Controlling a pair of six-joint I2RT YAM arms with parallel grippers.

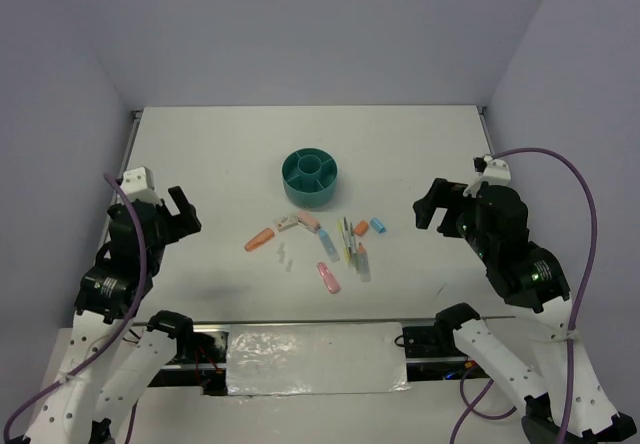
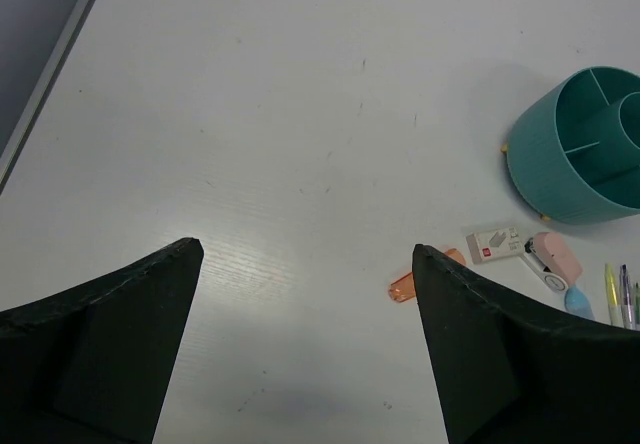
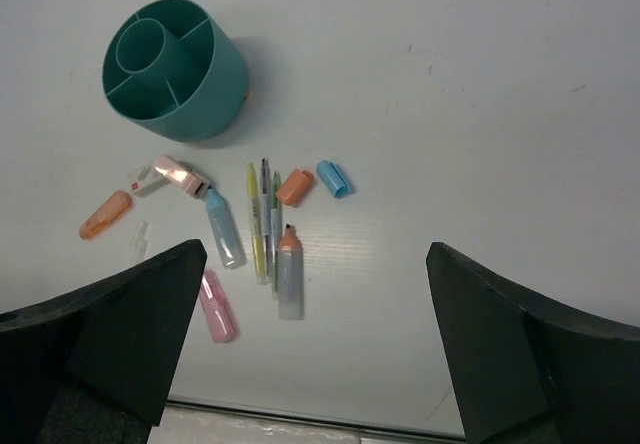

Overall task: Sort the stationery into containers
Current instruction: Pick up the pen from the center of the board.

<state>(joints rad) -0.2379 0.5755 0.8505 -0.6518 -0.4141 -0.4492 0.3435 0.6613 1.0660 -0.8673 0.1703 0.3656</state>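
Top external, teal organizer beyond scattered stationery, left tool, right tool gaping, seemingly empty

Left wrist view: teal organizer runs off the right edge. Orange oblong item and pens at lower right sit partly behind a jaw of the left gripper. Top view: clear clips mid-frame are too small to resolve.

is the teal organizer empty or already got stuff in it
Empty. Every visible compartment of the organizer shows bare teal; the pens lie outside it.
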